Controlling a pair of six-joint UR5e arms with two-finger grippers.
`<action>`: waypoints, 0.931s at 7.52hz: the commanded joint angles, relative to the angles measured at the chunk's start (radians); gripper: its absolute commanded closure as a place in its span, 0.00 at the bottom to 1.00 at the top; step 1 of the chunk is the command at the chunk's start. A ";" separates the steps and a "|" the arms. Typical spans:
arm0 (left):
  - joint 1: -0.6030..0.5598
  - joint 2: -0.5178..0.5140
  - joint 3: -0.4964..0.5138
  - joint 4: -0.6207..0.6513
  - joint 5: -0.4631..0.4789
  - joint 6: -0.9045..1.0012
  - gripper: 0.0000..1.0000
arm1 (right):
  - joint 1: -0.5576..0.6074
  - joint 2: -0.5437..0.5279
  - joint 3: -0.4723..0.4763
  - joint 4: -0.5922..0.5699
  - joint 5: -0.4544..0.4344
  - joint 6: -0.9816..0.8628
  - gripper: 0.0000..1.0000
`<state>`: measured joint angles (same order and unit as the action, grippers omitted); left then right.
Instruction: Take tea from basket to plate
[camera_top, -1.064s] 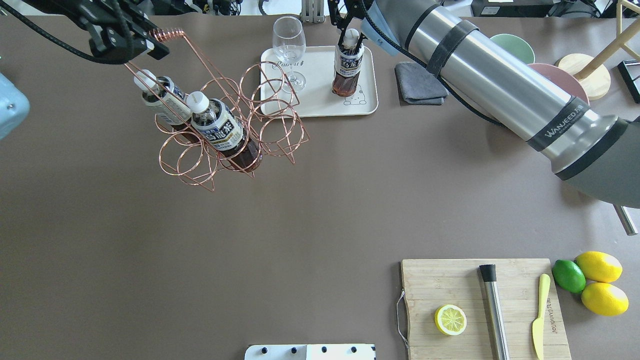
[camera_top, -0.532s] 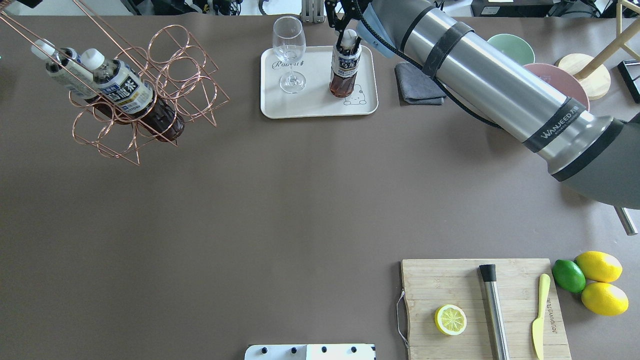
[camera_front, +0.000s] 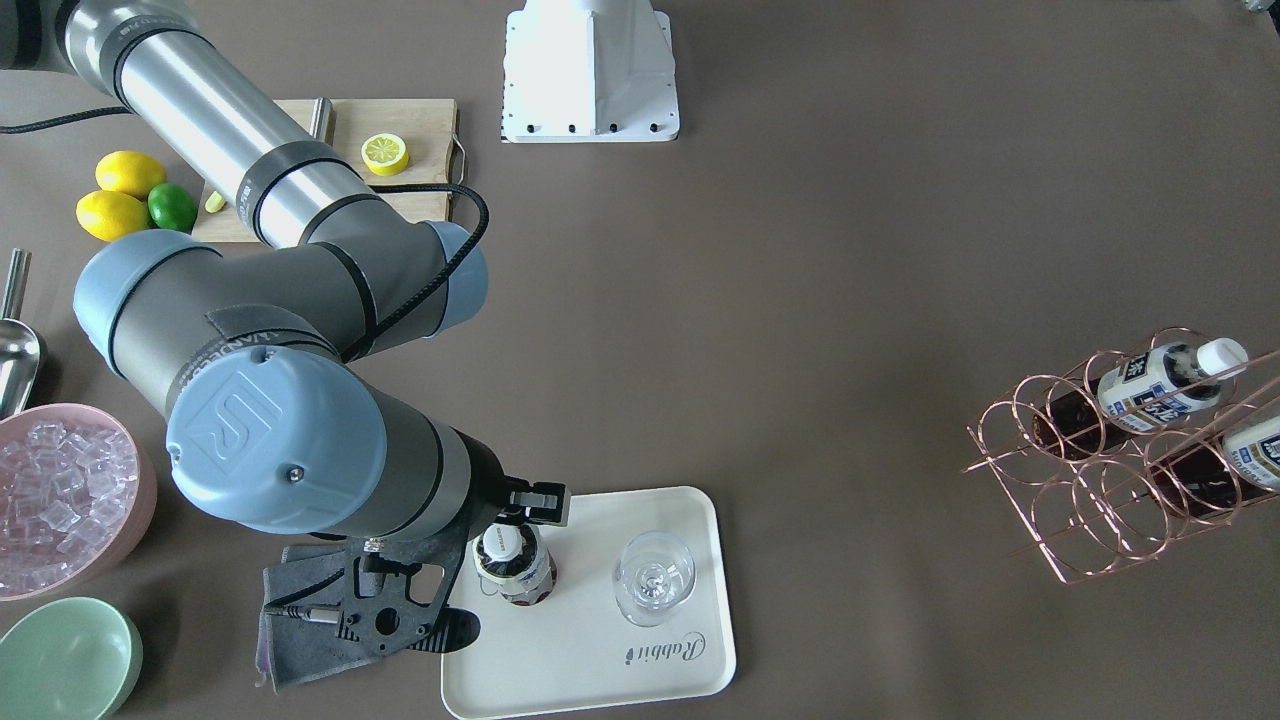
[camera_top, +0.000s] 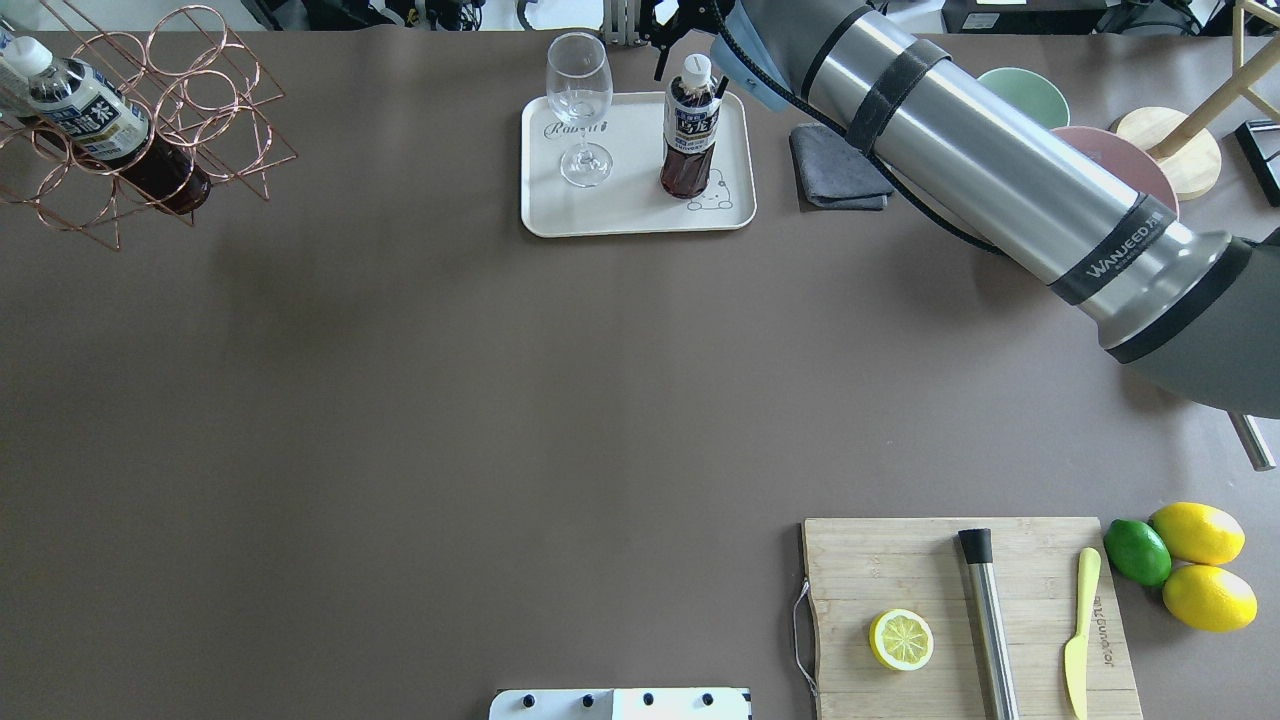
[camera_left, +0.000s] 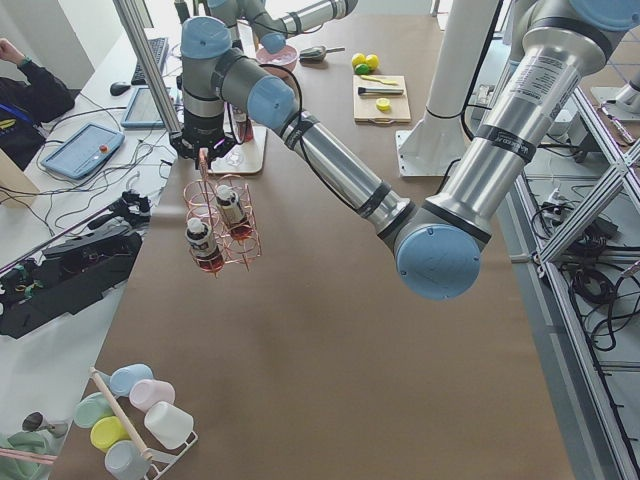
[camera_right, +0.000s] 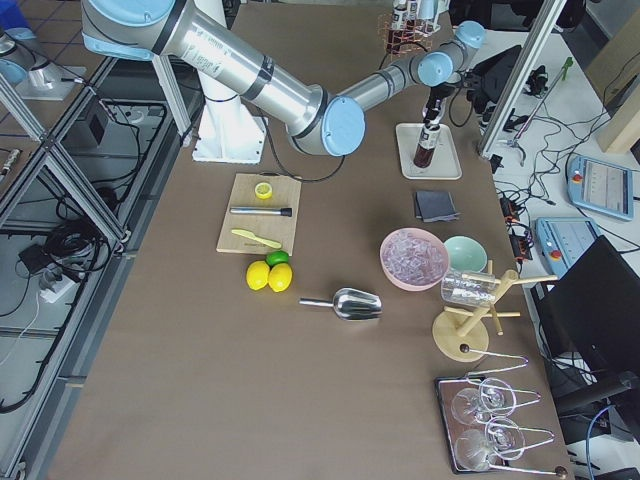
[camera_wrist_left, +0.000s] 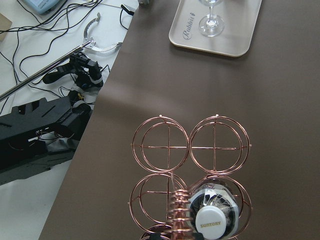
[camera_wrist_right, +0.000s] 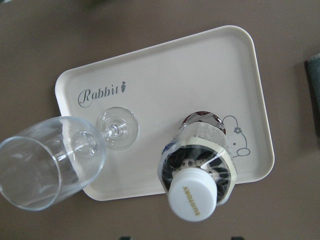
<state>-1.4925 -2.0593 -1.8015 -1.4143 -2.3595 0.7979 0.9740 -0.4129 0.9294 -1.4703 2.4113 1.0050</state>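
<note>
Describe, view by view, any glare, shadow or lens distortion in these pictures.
Right wrist view: the wine glass leans outward, a wide-angle effect, and the tea looms large. Left wrist view: a pale sheen crosses the table. Overhead view: the right arm casts a soft shadow.

Matt brown table top, smooth, no shine. Cream rectangular plastic tray, smooth with a soft satin finish. Small clear plastic bottle of dark brown tea, glossy, with a smooth white plastic cap and a shiny film label. Clear stemmed wine glass, gleaming. Rose-gold metal wire rack, polished and bright. Folded dark grey cloth, soft and matt. Pale wooden cutting board, visibly grained. Brushed steel tube, dull sheen.
</note>
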 joint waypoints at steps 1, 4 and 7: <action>-0.005 -0.018 0.133 -0.147 0.094 0.082 1.00 | 0.002 -0.085 0.249 -0.138 0.012 -0.002 0.27; 0.003 -0.062 0.336 -0.378 0.160 0.203 1.00 | -0.007 -0.246 0.617 -0.397 -0.007 -0.130 0.18; 0.023 -0.108 0.476 -0.527 0.172 0.245 1.00 | -0.006 -0.673 1.094 -0.519 -0.147 -0.331 0.10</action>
<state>-1.4855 -2.1351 -1.4070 -1.8673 -2.1985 1.0041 0.9719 -0.8393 1.7646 -1.9383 2.3488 0.7848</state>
